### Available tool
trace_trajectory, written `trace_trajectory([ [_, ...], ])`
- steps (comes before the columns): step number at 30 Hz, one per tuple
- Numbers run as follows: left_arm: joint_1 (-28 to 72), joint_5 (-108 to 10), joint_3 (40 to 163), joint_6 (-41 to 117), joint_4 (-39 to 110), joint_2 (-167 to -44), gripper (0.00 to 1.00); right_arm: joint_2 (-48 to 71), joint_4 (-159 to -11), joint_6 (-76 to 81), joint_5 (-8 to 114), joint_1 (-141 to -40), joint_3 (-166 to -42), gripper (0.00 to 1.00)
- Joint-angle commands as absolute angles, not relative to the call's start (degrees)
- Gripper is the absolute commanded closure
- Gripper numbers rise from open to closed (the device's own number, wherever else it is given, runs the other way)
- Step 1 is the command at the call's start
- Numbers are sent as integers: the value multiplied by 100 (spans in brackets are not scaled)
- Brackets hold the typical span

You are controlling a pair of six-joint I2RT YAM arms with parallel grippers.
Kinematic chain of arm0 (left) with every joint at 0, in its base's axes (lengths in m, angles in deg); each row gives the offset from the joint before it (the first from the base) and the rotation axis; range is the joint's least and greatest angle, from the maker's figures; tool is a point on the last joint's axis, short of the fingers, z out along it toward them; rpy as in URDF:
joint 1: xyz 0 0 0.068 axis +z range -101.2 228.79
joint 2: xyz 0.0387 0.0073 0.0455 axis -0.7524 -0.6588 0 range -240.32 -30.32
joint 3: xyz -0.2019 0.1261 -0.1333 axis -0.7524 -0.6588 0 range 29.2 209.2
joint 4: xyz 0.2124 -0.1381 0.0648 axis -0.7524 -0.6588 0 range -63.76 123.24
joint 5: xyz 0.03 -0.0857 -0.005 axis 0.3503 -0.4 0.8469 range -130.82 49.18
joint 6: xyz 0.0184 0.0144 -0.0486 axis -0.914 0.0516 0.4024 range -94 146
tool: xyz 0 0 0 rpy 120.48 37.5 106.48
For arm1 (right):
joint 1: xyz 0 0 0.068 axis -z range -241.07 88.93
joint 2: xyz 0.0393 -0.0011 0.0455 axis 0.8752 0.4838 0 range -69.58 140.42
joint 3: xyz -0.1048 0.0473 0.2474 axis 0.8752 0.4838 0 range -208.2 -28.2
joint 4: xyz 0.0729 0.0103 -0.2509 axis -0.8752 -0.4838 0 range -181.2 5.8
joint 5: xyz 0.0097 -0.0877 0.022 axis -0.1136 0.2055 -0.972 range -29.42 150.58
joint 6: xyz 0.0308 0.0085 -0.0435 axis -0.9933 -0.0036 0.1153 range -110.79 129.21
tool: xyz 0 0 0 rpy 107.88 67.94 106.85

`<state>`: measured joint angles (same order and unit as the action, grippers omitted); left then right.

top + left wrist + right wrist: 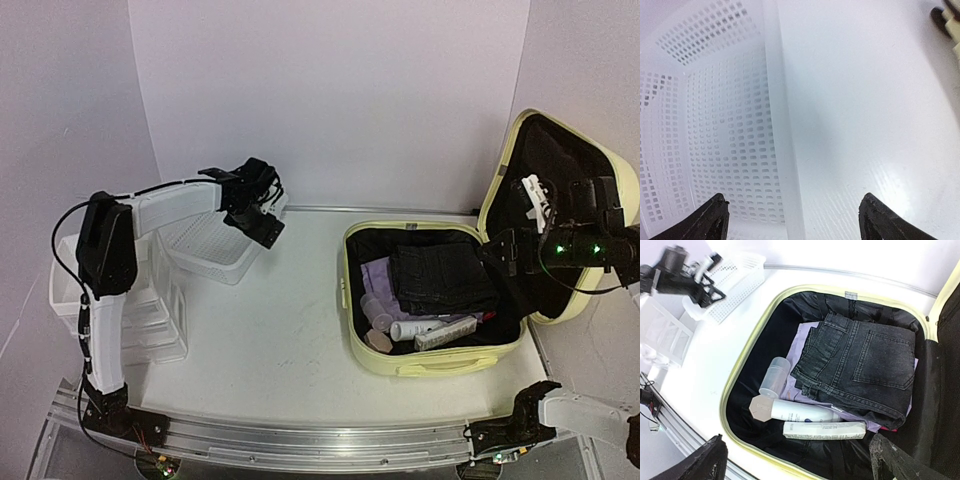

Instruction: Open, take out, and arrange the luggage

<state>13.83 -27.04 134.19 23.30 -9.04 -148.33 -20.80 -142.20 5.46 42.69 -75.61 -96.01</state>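
I log the left gripper (795, 222) spread wide, empty, above the mesh basket (215, 250) rim at left; the luggage (440, 363) lies open at right, lid upright, jeans (440, 275) inside; the right gripper (800, 462) hangs wide, empty, above it.

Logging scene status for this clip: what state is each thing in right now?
luggage: open, lid raised
black jeans: folded, inside luggage, atop purple garment
white bottle: lying on its side in luggage
clear cup: on its side beside bottle
mesh basket: upright, nothing seen inside
left gripper: open, over basket rim, empty
right gripper: open, above luggage, empty
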Motion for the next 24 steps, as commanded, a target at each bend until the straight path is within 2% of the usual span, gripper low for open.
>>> trace_trajectory([
  [1,1460,-2043,13840,2494,-1217,-15336,13,-2173,-13970,-88,4659,-7565,-9504,2],
  [5,1461,-2143,13690,2422,-1194,-15461,21,-2189,-14128,-303,4923,-7561,-9440,2],
  [7,1454,-2337,13627,2285,-1185,-15485,29,-2254,-14135,-274,4924,-7566,-9356,2],
  [10,1459,-2407,13477,2169,-1131,-15430,55,-2327,-14108,-99,4941,-7566,-9232,2],
  [16,1452,-2826,12742,1815,-535,-14795,80,-2231,-14117,-99,4975,-7561,-9167,2],
  [24,1434,-3511,11427,1376,378,-13748,96,-1884,-14096,-121,4880,-7567,-9129,2],
])
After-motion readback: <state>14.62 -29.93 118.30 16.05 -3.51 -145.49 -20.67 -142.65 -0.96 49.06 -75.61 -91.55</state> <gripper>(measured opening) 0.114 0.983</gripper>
